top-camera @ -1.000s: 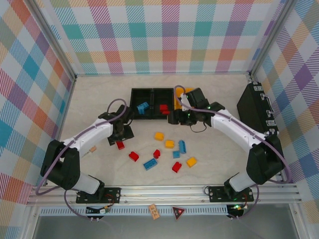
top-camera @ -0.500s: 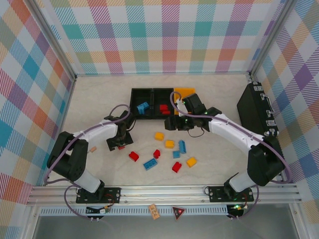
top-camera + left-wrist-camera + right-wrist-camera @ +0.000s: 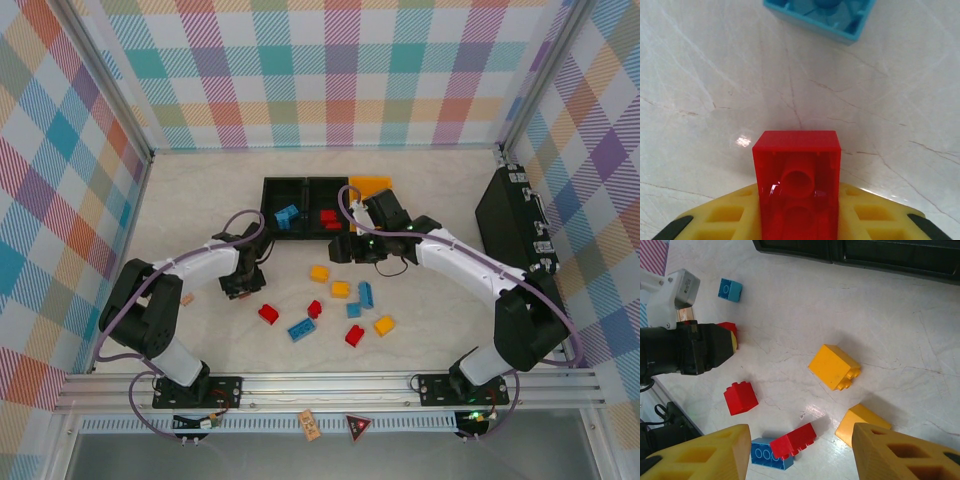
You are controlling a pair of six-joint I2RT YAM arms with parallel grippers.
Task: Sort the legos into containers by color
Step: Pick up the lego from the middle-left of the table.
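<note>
My left gripper [image 3: 239, 288] is shut on a red lego [image 3: 797, 175] that sits between its yellow fingers [image 3: 725, 217] low over the table. A light blue lego [image 3: 822, 15] lies just ahead of it. My right gripper [image 3: 800, 455] hangs open above the loose pile with nothing between its fingers. Below it lie yellow legos [image 3: 834, 366] [image 3: 860, 422], red legos [image 3: 740, 397] [image 3: 792, 440] and a blue lego [image 3: 762, 454]. Two black containers [image 3: 270, 190] [image 3: 336, 190] hold a blue lego [image 3: 287, 216] and red legos [image 3: 328, 217]. The yellow-orange container [image 3: 372, 186] stands to their right, partly behind the right arm.
A large flat black case [image 3: 515, 215] leans at the right wall. Several more legos [image 3: 354, 335] are scattered across the table's middle towards the front. Checked walls enclose the table on three sides, and a metal rail [image 3: 330, 385] runs along the near edge.
The left gripper dropped onto the red lego by the left arm and shut on it. The right gripper barely moved.
</note>
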